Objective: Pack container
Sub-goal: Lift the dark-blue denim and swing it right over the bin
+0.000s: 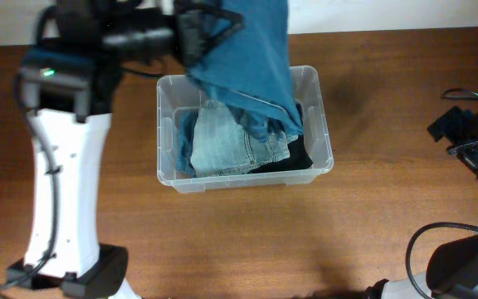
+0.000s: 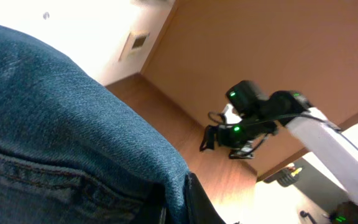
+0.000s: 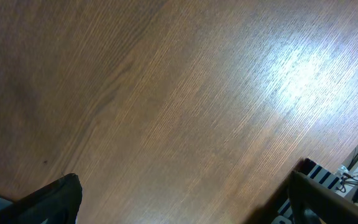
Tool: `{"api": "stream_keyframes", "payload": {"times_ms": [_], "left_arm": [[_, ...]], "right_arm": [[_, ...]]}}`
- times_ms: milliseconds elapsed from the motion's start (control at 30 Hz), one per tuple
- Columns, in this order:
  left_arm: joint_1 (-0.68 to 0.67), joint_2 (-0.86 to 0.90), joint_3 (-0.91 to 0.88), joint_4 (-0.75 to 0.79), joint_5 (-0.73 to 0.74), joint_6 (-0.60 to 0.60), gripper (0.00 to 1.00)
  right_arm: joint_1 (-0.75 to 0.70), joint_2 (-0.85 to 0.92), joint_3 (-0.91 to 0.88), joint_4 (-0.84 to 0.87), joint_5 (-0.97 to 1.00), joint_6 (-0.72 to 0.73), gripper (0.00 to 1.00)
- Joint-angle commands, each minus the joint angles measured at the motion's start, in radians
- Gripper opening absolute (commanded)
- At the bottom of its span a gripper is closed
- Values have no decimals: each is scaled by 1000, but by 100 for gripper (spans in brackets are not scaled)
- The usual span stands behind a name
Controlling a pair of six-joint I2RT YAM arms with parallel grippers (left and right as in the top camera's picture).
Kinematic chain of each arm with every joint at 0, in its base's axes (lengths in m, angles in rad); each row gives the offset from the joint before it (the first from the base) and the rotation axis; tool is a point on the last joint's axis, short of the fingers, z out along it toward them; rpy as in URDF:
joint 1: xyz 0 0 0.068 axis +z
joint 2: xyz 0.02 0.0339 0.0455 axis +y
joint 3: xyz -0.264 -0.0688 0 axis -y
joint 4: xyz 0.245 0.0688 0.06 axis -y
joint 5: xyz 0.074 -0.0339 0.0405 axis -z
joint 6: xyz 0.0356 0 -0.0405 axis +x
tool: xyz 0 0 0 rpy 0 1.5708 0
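White links (image 1: pixel 60 191); black joints (image 1: pixel 135 37); green LEDs (image 1: pixel 49 73)

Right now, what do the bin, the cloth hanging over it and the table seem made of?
Bin: clear, glossy plastic, contents showing through its walls.
Hanging cloth: blue denim, by its twill weave and stitched seams.
Table: wood or wood-look laminate, grain visible, slight sheen.

Jeans (image 1: pixel 251 50) run off top edge; they hide part of container (image 1: pixel 166 133) back rim.
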Motion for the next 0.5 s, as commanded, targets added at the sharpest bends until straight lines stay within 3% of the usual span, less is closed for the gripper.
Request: {"api": "stream_keyframes", "payload": {"times_ms": [0,167,467], "left_arm": [[-75,40,30,47,-102,5,1],[-159,129,30,93,-102,5,1],[-217,177,30,182,-102,-108,1]], "right_arm": [[-5,-13,-3,0,6,9,98],[-5,-13,-3,0,6,9,98],[-5,-13,-3,0,6,9,98]]}}
